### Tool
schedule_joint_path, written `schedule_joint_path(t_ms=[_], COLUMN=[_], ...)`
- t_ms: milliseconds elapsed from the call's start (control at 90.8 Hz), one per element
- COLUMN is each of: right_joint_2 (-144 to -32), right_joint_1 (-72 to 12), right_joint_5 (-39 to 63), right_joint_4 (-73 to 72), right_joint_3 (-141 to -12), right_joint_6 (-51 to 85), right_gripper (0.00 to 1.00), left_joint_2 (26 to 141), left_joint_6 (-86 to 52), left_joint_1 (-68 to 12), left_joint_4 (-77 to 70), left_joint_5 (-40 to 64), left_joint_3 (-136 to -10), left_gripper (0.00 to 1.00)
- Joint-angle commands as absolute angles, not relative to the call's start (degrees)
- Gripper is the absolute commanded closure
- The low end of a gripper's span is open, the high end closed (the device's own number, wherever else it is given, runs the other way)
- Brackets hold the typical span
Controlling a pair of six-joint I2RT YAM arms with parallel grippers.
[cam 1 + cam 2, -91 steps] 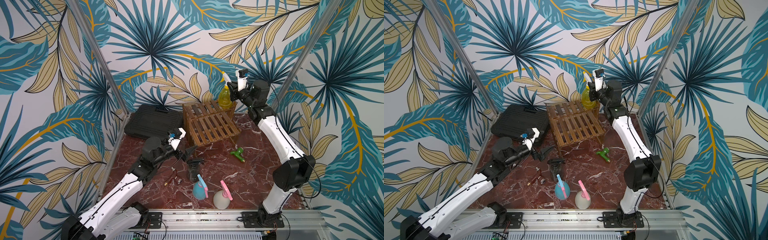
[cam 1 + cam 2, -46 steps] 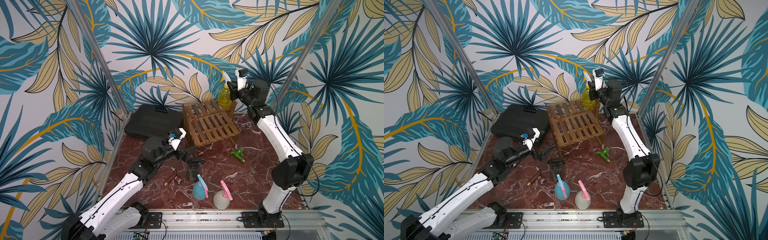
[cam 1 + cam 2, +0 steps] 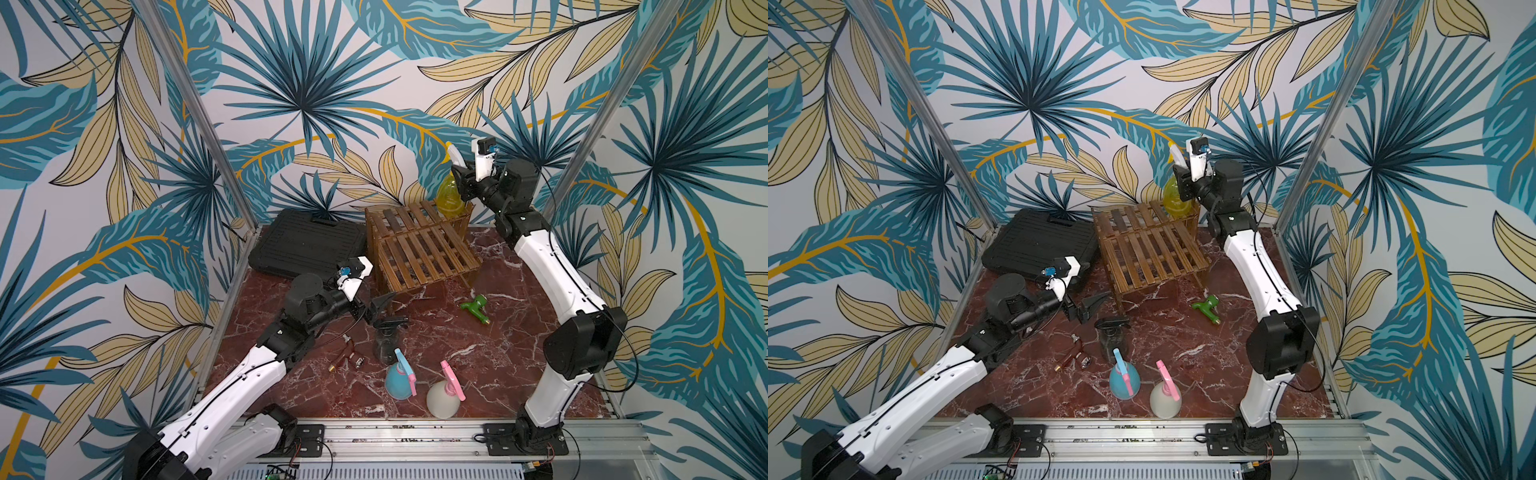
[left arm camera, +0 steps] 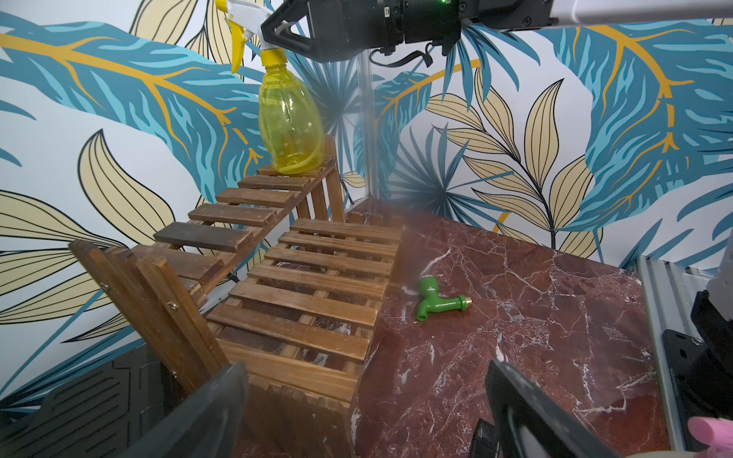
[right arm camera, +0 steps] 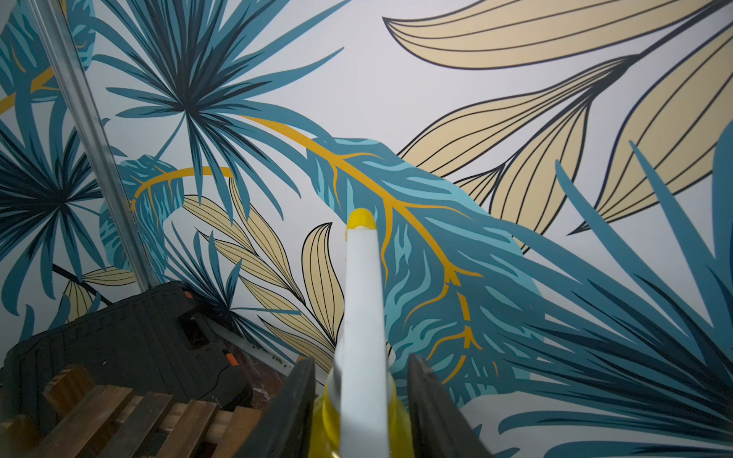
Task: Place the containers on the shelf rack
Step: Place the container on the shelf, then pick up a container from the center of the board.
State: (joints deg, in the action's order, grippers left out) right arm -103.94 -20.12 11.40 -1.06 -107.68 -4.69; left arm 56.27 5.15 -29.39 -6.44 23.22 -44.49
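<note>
Gaps flank yellow bottle's head (image 5: 361, 317) between fingers (image 5: 293, 408), right wrist view only.

Four spray bottles (image 3: 449, 194), one rack (image 3: 419, 245)

Black ribbed case (image 3: 309, 243) back-left; green nozzle (image 3: 475, 306) on marble floor (image 3: 498, 332); small brass fittings (image 3: 347, 357) near front.

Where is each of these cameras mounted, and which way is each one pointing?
Top views: a pair high at the front, looking down on the table; both arms show.
Left wrist: low on the left arm, facing the wooden rack; its open tool frames the picture.
Right wrist: on the right arm, facing the wall; its tool flanks the bottle's head with gaps.
Shared: all show the yellow bottle on the rack's upper step.
</note>
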Motion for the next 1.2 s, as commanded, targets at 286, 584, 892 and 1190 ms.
schedule_joint_path(t_ms=[286,584,892,1190], right_joint_2=[-97.2,-80.4,-65.7,-63.4], right_joint_1=[-19.8,-19.8,-19.9,-19.9], right_joint_5=[11.9,17.3,37.7,46.2], right_joint_4=[-3.4,-5.2,-0.5,-2.5], right_joint_3=[-101.5,-84.9,-64.6,-57.8], right_joint_6=[-3.1,-1.0,-8.0,-4.4], right_gripper=[0.06,0.01,0.01,0.01], left_joint_2=[56.7,59.9,63.2,67.3], left_joint_6=[8.3,19.7,25.7,25.5], left_joint_1=[-29.2,-29.2,-29.2,-29.1], left_joint_4=[-1.7,15.3,22.6,22.9], left_joint_5=[24.1,27.2,31.8,34.7], left_joint_3=[-46.2,-52.1,-50.7,-51.3], left_gripper=[0.0,0.0,0.0,0.0])
